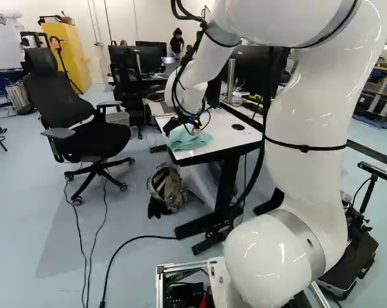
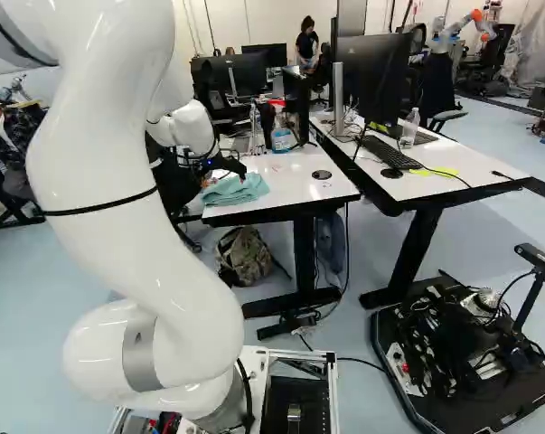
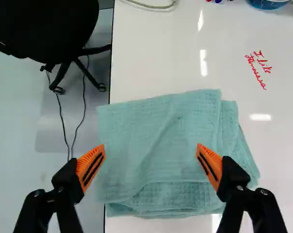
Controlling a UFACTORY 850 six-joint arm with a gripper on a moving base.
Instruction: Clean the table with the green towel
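On the white surface [image 3: 165, 63], at its edge: green towel [image 3: 199, 109] folded, ungripped; claw [image 3: 151, 145] spread above it. Red handwriting [image 3: 259, 70] present; wiping judged not begun, grasp and wipe outstanding.

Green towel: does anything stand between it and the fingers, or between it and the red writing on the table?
Nothing visible stands between the fingers and the towel, nor between towel and red writing.

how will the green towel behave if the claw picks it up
The green towel will likely be floppy, given its creases and soft folds. It looks light for its size, being just layered cloth. Those layers look loosely stacked, so it may unfold if the claw pinches only the top one.
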